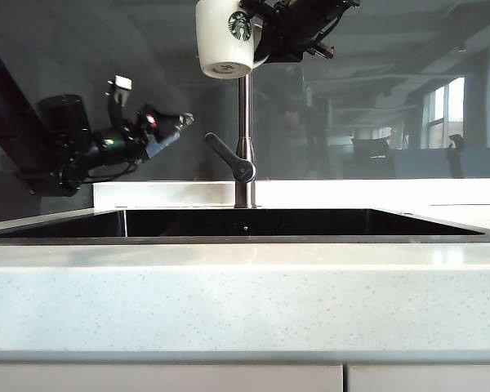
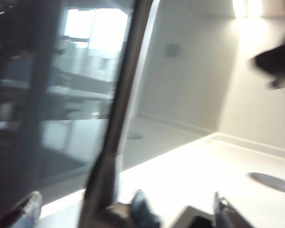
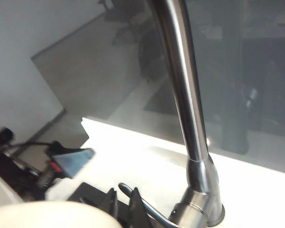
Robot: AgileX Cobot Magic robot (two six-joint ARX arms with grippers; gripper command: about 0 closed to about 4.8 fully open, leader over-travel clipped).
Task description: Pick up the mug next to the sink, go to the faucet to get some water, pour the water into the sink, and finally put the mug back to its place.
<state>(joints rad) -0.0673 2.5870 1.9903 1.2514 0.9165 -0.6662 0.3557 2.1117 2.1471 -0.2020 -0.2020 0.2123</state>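
Note:
The white mug (image 1: 223, 37) with its green logo hangs upright at the top of the exterior view, in front of the upper part of the faucet (image 1: 244, 122). My right gripper (image 1: 267, 34) is shut on the mug's right side, and the right wrist view shows its fingers (image 3: 137, 206) close together beside the white mug rim (image 3: 52, 214). My left gripper (image 1: 183, 121) hovers left of the lever handle (image 1: 229, 155), apart from it. Its blurred fingers (image 2: 31, 206) stand wide open. The dark sink (image 1: 245, 239) lies below.
A white counter (image 1: 245, 302) runs along the front, with cabinet fronts under it. A white ledge (image 1: 367, 192) and a reflective glass wall stand behind the sink. A round grey disc (image 2: 275, 183) sits in the counter. The left arm's body (image 1: 73, 151) hangs at the left.

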